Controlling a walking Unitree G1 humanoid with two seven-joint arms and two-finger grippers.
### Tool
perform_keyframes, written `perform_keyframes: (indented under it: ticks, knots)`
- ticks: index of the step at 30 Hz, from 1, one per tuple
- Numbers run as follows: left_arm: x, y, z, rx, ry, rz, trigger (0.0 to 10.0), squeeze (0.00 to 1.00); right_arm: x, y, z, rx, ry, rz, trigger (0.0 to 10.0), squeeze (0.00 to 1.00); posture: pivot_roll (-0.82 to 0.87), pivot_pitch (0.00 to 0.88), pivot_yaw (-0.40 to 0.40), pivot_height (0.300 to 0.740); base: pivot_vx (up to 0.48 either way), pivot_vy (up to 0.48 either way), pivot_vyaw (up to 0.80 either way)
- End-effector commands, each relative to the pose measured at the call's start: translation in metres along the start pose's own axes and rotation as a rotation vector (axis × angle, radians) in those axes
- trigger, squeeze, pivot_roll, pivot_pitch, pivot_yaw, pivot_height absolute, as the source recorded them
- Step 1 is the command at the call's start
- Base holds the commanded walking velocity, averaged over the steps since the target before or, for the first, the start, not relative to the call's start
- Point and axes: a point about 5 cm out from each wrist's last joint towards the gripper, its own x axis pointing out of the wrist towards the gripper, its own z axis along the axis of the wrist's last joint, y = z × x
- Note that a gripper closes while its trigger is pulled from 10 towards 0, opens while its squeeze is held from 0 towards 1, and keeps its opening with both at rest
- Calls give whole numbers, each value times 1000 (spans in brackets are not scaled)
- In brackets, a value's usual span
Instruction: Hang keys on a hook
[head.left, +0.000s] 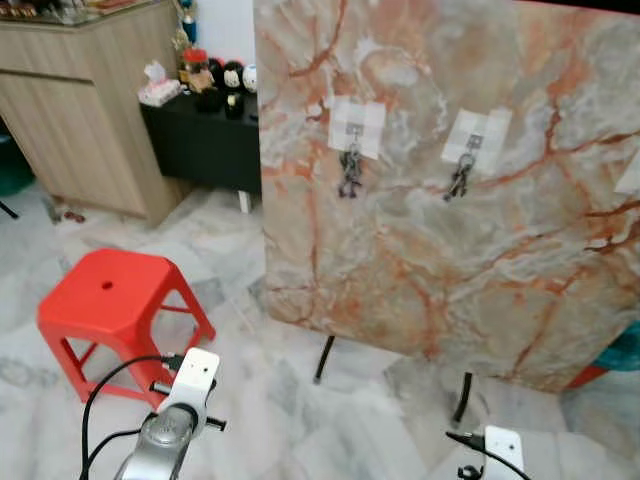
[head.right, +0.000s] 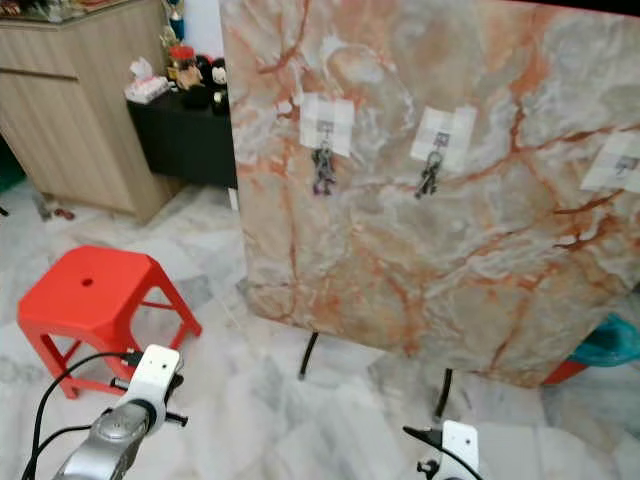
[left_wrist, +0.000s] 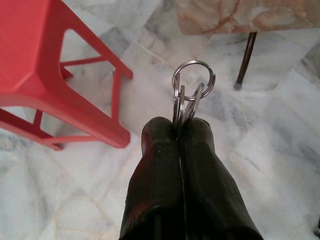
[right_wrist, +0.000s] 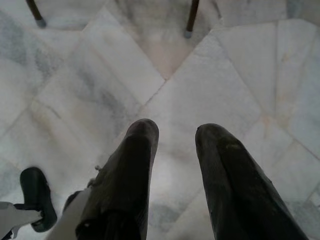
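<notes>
A marble-patterned board (head.left: 450, 190) stands on thin black legs ahead of me. White patches on it carry hooks: one hook (head.left: 353, 130) holds a key bunch (head.left: 349, 172), and another hook (head.left: 474, 141) holds a key bunch (head.left: 460, 180). A further patch (head.right: 620, 165) at the board's right edge has a bare hook. My left gripper (left_wrist: 179, 131) is shut on a set of keys (left_wrist: 192, 92) with a silver ring, low beside the red stool. The left arm (head.left: 175, 420) is at the bottom left. My right gripper (right_wrist: 175, 137) hangs open over the floor.
A red plastic stool (head.left: 115, 300) stands to the left of the board on the marble floor. Behind it are a wooden cabinet (head.left: 90, 100) and a low black table (head.left: 205, 140) with small items. The board's black legs (head.left: 325, 358) reach the floor.
</notes>
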Motion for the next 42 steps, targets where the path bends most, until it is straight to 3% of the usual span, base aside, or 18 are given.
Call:
perform_keyframes:
  ticks: [1, 19, 26, 42]
  knots:
    - [1, 2, 4, 13, -9, 4, 10000, 0, 0, 1, 2, 22, -12, 3, 10000, 0, 89, 0, -64, 740, 0, -315, 0]
    - [1, -4, 3, 9, -15, -7, 10000, 0, -1, -3, -4, 33, -22, 0, 10000, 0, 86, 0, -68, 740, 0, -317, 0]
    - [1, -8, 2, 11, -16, -18, 10000, 0, -1, -7, -7, 122, -27, -24, 10000, 0, 85, 0, -62, 740, 0, -319, 0]
    - [1, -12, 1, -2, -21, -21, 10000, 0, -2, -12, -2, 161, -65, -29, 10000, 0, 85, 0, -66, 740, 0, -319, 0]
